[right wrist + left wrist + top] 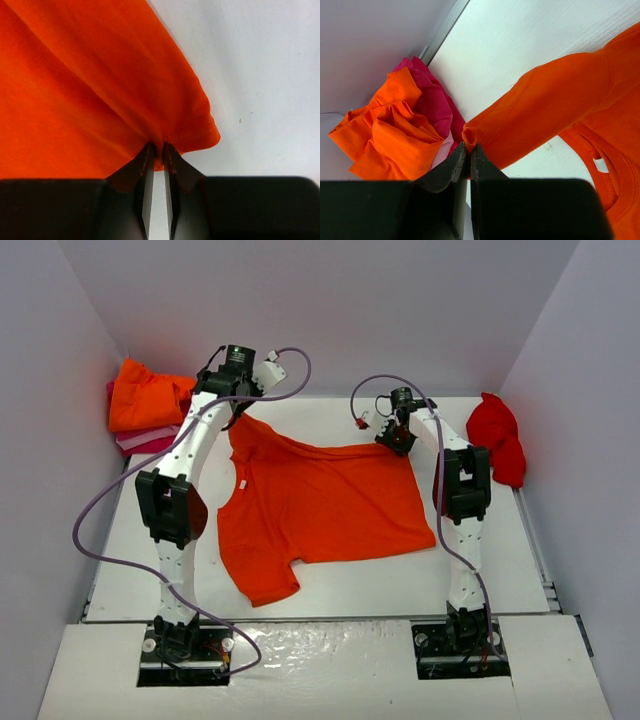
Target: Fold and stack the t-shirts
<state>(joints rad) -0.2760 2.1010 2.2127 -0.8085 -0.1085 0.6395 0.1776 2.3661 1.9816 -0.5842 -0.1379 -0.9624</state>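
An orange t-shirt (pixel 320 505) lies spread on the white table, collar toward the left. My left gripper (pixel 237 412) is shut on the hem of its far sleeve (pixel 470 135), holding it up at the back left. My right gripper (pixel 397 437) is shut on the shirt's far bottom corner (pixel 190 135) at the back middle. A pile of folded shirts, orange (pixel 145 395) on pink (pixel 145 440), sits in the back left corner; it also shows in the left wrist view (pixel 395 130). A crumpled red shirt (pixel 498 437) lies at the back right.
Grey-white walls close in the table on the left, back and right. A raised table edge (pixel 535 540) runs along the right side. The arm bases (pixel 185 640) stand at the near edge.
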